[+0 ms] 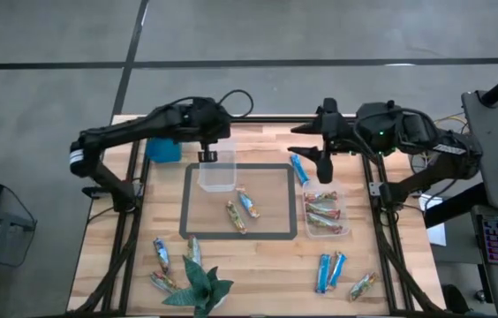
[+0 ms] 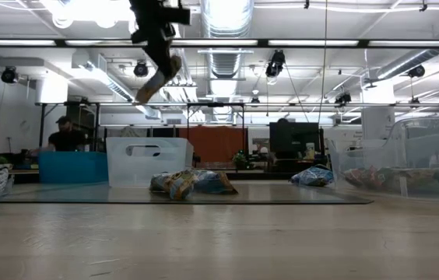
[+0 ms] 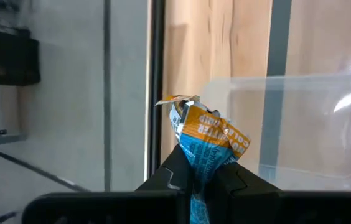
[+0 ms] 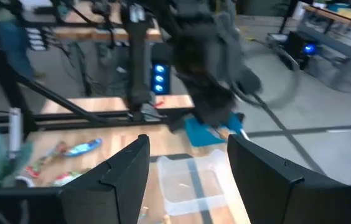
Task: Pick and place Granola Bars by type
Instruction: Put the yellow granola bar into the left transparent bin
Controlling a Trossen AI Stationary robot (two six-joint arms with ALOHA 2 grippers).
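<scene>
My left gripper (image 1: 207,155) hangs over the far edge of a clear tub (image 1: 216,175), shut on a blue and orange granola bar (image 3: 208,138). The low view shows this bar (image 2: 157,81) high above the tub (image 2: 148,162). Two bars (image 1: 241,210) lie on the grey-edged mat (image 1: 187,205). A blue bar (image 1: 298,168) lies just below my right gripper (image 1: 313,160), which is open and holds nothing. A second clear tub (image 1: 324,212) at the right holds several brown and red bars. More bars lie near the front left (image 1: 162,253) and front right (image 1: 328,269). My left gripper pinches the bar across its width near one end (image 3: 201,169), between the two fingers (image 3: 178,174). Most of the crumpled wrapper sticks out past the fingertips. The fingers slant downward. The bar is lifted clear, tilted, high above the tub.
A blue tub (image 1: 162,148) stands at the far left of the table. A green paper plant figure (image 1: 200,287) stands at the near edge. Black frame rails run along both sides of the table. A person (image 2: 65,134) shows in the room behind.
</scene>
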